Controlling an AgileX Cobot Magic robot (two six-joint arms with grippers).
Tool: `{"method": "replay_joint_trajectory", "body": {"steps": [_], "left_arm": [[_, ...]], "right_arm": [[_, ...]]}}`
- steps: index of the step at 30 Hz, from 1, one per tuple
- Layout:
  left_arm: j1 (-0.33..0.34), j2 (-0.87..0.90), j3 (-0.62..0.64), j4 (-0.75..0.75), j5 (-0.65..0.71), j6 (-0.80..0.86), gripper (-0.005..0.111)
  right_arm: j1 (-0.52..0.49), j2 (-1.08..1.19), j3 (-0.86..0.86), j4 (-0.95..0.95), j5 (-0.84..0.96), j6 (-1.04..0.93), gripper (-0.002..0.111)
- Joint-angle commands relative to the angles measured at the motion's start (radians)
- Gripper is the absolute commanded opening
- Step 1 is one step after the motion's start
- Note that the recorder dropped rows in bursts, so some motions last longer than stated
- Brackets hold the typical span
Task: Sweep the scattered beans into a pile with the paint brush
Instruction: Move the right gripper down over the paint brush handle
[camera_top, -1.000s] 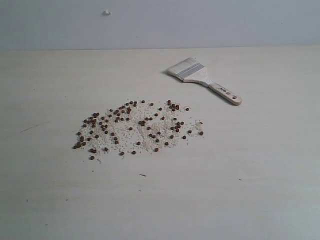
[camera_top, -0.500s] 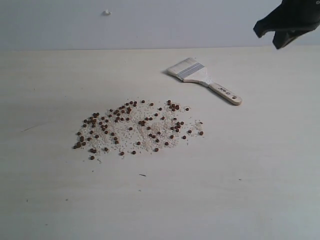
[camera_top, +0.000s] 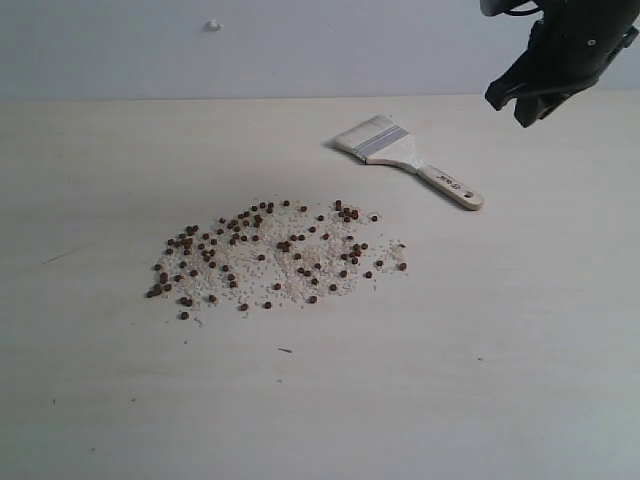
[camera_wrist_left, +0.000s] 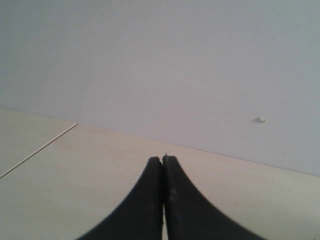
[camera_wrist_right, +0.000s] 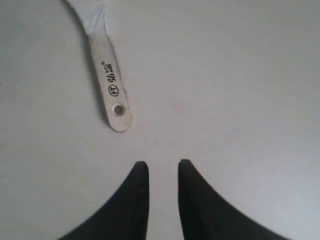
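Note:
Reddish-brown beans (camera_top: 270, 255) lie scattered with white crumbs across the middle of the pale table. The paint brush (camera_top: 405, 158) lies flat behind them to the right, pale bristles pointing left, wooden handle with its hole end (camera_wrist_right: 118, 110) toward the right. My right gripper (camera_top: 510, 103) hangs in the air above and to the right of the handle, open with a gap between its black fingers (camera_wrist_right: 163, 165) and nothing in it. My left gripper (camera_wrist_left: 163, 159) is shut and empty, seen only in its wrist view, facing the back wall over bare table.
The table (camera_top: 480, 330) meets a grey wall (camera_top: 300, 45) at the back. A small white nub (camera_top: 213, 25) sits on that wall. A seam (camera_wrist_left: 40, 148) runs across the table surface in the left wrist view.
My right arm came into view at the top right and moved down and left toward the brush handle. Its jaws went from shut to open. Beans and brush have not moved.

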Motion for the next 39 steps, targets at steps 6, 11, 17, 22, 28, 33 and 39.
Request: {"method": "replay_joint_trajectory", "body": {"steps": [6,11,17,22,28,33,39], "left_arm": [[0.003,0.001,0.004,-0.004,-0.002,-0.002,0.000],[0.003,0.001,0.004,-0.004,-0.002,-0.002,0.000],[0.003,0.001,0.004,-0.004,-0.002,-0.002,0.000],[0.003,0.001,0.004,-0.004,-0.002,-0.002,0.000],[0.003,0.001,0.004,-0.004,-0.002,-0.002,0.000],[0.003,0.001,0.004,-0.004,-0.002,-0.002,0.000],[0.003,0.001,0.004,-0.004,-0.002,-0.002,0.000]], "right_arm": [[-0.004,0.188,-0.184,0.104,-0.146,-0.250,0.020],[-0.001,0.200,-0.189,0.113,-0.307,-0.208,0.020],[-0.001,0.295,-0.365,0.139,-0.149,-0.220,0.038],[-0.001,0.395,-0.537,0.141,-0.006,-0.222,0.045],[-0.003,0.391,-0.569,0.142,0.021,-0.036,0.042],[0.016,0.403,-0.569,0.159,-0.010,-0.192,0.042],[0.046,0.434,-0.569,0.085,-0.049,-0.181,0.049]]}}
